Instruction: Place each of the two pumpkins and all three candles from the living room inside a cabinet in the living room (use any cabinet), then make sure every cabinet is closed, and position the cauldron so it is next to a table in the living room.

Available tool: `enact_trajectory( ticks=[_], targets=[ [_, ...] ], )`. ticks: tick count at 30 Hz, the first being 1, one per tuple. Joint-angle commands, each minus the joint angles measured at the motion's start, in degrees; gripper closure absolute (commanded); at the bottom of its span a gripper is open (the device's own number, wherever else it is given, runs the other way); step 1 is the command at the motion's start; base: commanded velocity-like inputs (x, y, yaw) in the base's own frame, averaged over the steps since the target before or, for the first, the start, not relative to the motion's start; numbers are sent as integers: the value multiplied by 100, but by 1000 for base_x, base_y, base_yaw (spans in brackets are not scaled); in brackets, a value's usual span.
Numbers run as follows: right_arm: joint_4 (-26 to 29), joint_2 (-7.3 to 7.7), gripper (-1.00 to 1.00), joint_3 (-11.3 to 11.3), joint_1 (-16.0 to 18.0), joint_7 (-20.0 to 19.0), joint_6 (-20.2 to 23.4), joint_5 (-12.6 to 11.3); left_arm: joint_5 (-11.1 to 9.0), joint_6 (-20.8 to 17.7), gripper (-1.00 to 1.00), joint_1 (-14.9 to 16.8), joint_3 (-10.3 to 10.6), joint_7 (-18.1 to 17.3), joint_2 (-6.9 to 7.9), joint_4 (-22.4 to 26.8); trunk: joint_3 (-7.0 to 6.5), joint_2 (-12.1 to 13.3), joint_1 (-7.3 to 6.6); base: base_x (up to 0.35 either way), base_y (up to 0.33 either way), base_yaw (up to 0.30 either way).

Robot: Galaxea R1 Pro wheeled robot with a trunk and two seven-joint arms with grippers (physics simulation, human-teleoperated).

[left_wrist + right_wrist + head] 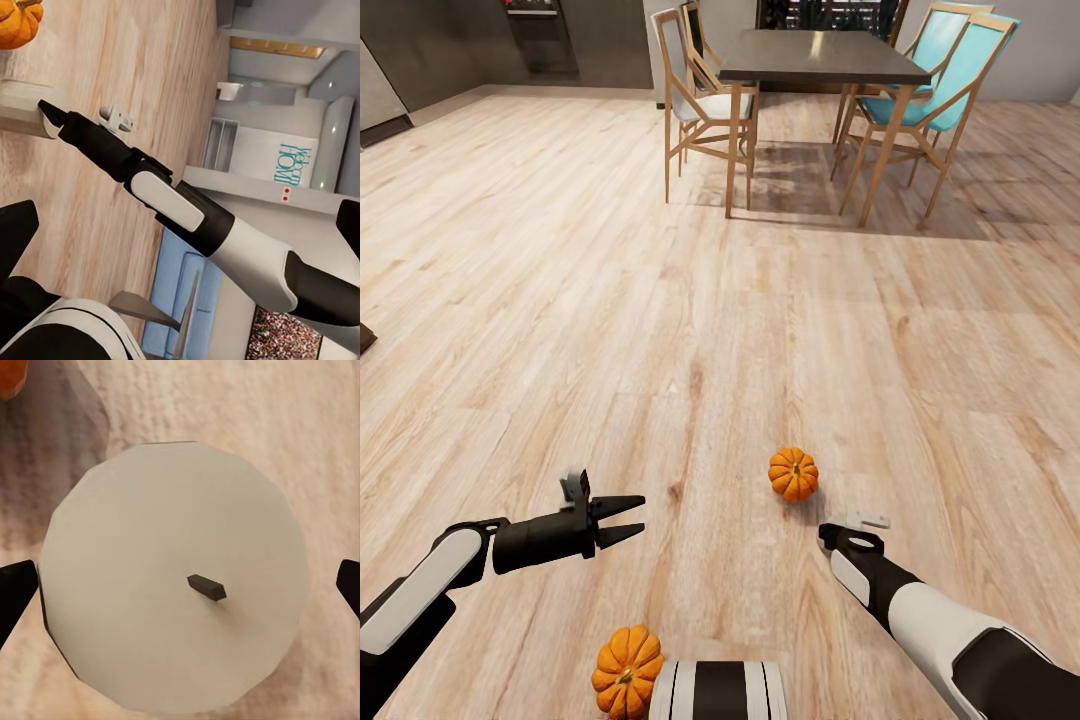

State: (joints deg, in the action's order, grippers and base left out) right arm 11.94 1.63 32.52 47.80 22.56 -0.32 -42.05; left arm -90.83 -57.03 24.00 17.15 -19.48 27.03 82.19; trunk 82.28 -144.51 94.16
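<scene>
Wide pale plank floor (610, 330), seen from the head camera. Landmark: the farther pumpkin (793, 473), orange and ribbed, alone on bare boards. Far beyond it, a dark dining table (822, 56) ringed by wooden chairs (700, 100), two backed in turquoise.

Just beside that pumpkin, on the robot's near side, the right arm angled steeply down, its wrist bracket close to the boards. Right gripper (180, 585) poised straight above a candle (174, 577): pale grey-beige disc top, small dark wick near the middle, seen end-on. One black fingertip at each side of the candle, both just clear of its rim: jaws spread, nothing clamped yet. Orange sliver of the landmark pumpkin at a corner of the same wrist picture.

Well off to the pumpkin's left, left gripper (622, 518) held level above the floor, black fingers parted, empty.

Nearest the robot's trunk, a second pumpkin (627, 672) on the floor.

Step in hand, by judgement: picking up a candle for the cabinet. Next move likely calls for lowering around the candle, pinching the sides evenly, then lifting straight up.

Readable writing, left wrist picture: teal lettering on a white wall panel (294, 163), apparently "Welcome HOME".
</scene>
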Motion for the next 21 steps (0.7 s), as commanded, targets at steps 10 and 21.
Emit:
enact_trajectory(
  ticks=[10, 21],
  targets=[
    [1, 4, -100, 56, 57, 29, -3, -62, 36, -1, -100, 3, 10, -48, 4, -1, 70, -5, 7, 0, 0, 0],
    [-16, -5, -100, 61, 106, 29, -3, -58, 31, -1, -100, 5, 8, -49, 4, -2, 92, -7, 9, 0, 0, 0]
  ],
)
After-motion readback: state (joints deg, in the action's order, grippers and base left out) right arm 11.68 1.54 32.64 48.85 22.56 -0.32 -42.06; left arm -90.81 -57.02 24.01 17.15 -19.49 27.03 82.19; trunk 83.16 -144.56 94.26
